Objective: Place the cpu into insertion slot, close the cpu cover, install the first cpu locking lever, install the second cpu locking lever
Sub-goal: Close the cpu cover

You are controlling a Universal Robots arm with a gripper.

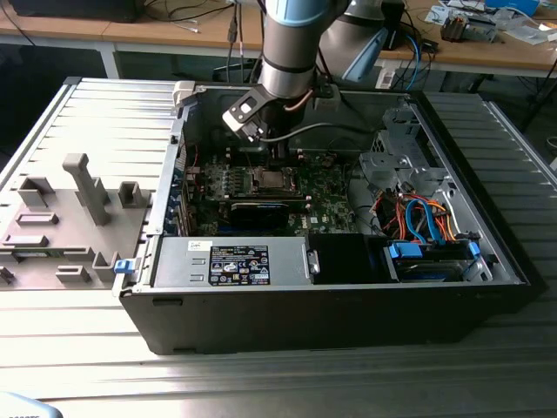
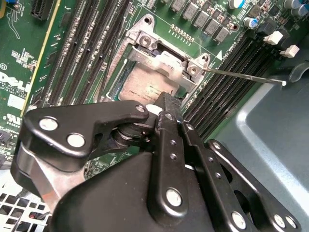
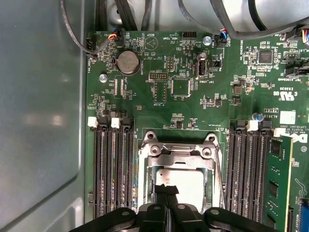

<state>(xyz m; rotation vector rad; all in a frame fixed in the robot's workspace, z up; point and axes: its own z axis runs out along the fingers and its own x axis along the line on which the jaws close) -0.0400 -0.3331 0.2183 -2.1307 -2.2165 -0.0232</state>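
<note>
Memory slots (image 3: 113,169): flank the insertion slot (image 3: 149,137) mid-motherboard (image 3: 159,63).
cpu (image 3: 190,186): seated in the slot, its top showing through the cover window.
Hand (image 3: 166,189): fingers pressed together, gripping nothing, tips at the cpu cover (image 3: 181,157).
Cover: appears lowered flat.
Locking lever (image 2: 241,76): thin wire, standing free.
Step (judged): closing the cover; levers unlatched.
Requirement (judged): precise tip contact on springy wire.

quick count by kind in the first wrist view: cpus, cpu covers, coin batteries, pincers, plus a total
cpu: 1
cpu cover: 1
coin battery: 1
pincer: 1
total: 4
</note>
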